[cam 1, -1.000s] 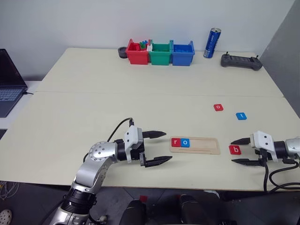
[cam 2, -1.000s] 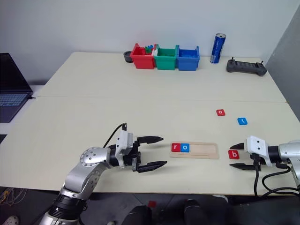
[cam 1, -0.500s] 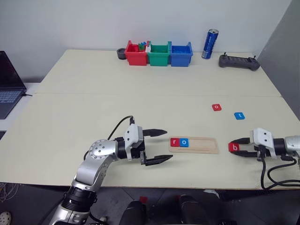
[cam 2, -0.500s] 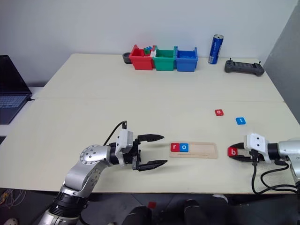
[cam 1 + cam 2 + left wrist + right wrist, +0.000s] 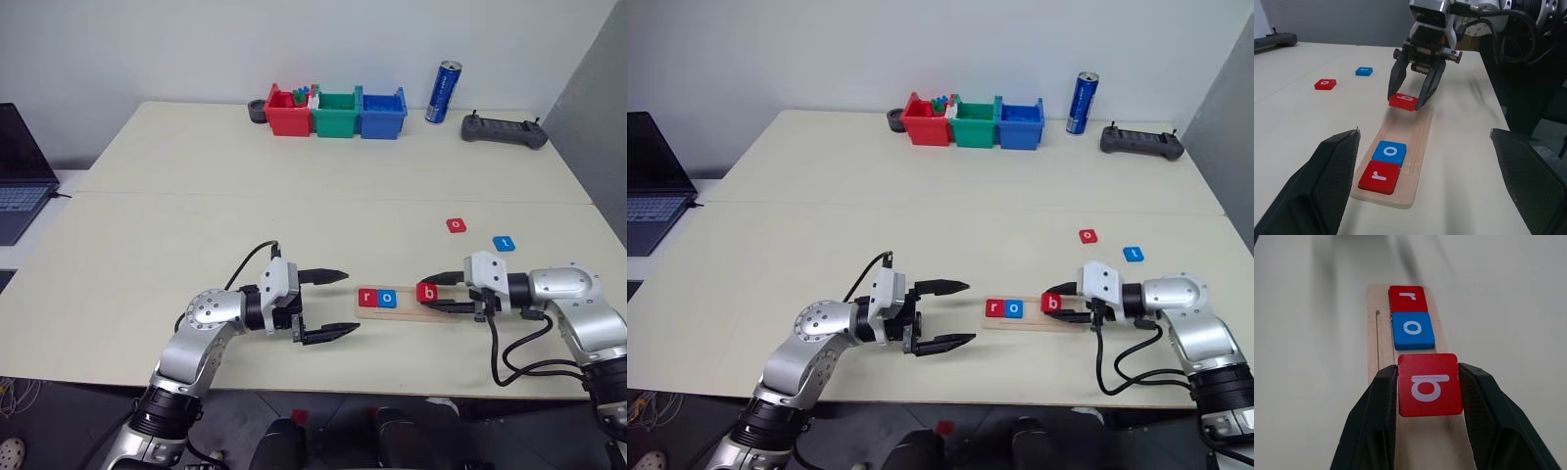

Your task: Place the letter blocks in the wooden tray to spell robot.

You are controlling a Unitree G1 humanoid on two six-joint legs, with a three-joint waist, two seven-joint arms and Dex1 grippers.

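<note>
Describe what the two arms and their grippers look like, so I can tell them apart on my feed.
Both arms are silver-grey metal with rounded joint housings, each ending in a white wrist block and two black tapered fingers. The left gripper has a black cable looping up behind its wrist; the right gripper has black cables hanging in loops below its forearm. The fingers' inner faces are finely textured.

Bright even light, soft shadows – wrist-view foregrounds blurred

The right gripper [image 5: 432, 294] has carried the red "b" block [image 5: 427, 292] over the wooden tray [image 5: 446, 313]
</note>
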